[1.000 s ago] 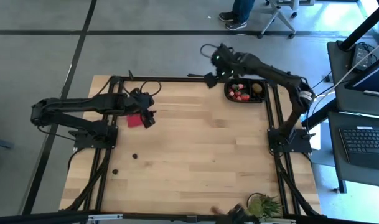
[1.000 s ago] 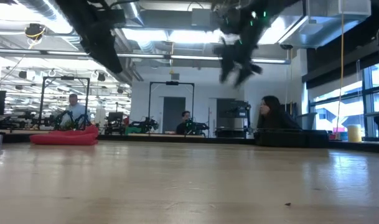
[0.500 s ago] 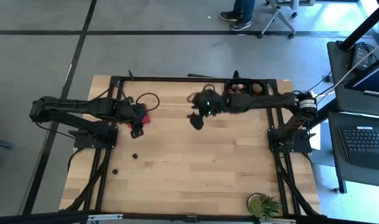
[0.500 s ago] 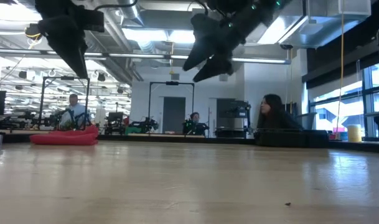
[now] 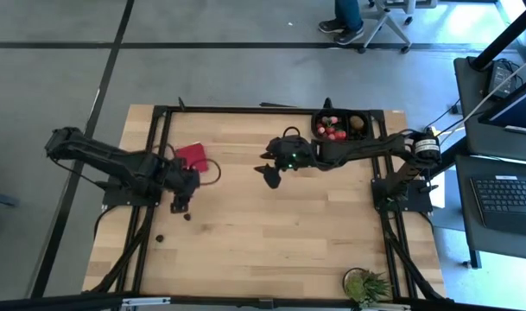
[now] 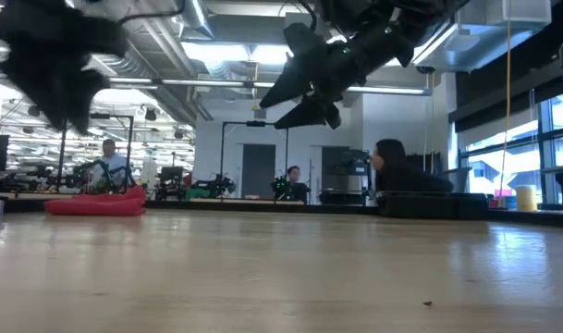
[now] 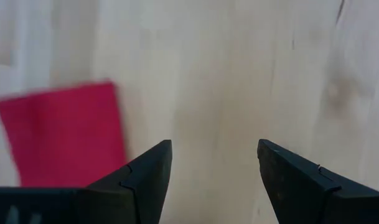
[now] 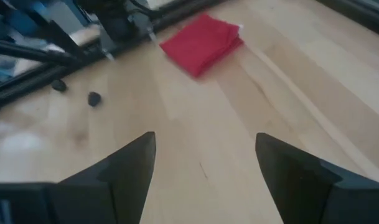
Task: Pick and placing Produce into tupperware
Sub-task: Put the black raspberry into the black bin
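We see the left tool (image 5: 183, 204) low over the left part of the tabletop (image 5: 271, 233), its fingers (image 7: 145, 180) spread with only bare wood between them and nothing held. One small dark piece of produce (image 5: 186, 217) lies just beside it, toward the near edge; a second dark piece (image 5: 159, 238) sits farther toward the near left corner. The red cloth (image 5: 193, 155) lies just beyond this tool, toward the far edge.

The right tool (image 5: 269, 173) hangs above the middle of the tabletop, jaws parted and empty, well apart from both dark pieces, which show far ahead of it in its wrist view (image 8: 94, 98). The black tupperware (image 5: 317, 131) rests at the far right corner, already holding red pieces (image 5: 333, 131) and a brown lump (image 5: 356, 124). Between the two tools, and across the whole near half, the wood lies open; a green plant (image 5: 366, 283) stands at the near right edge.
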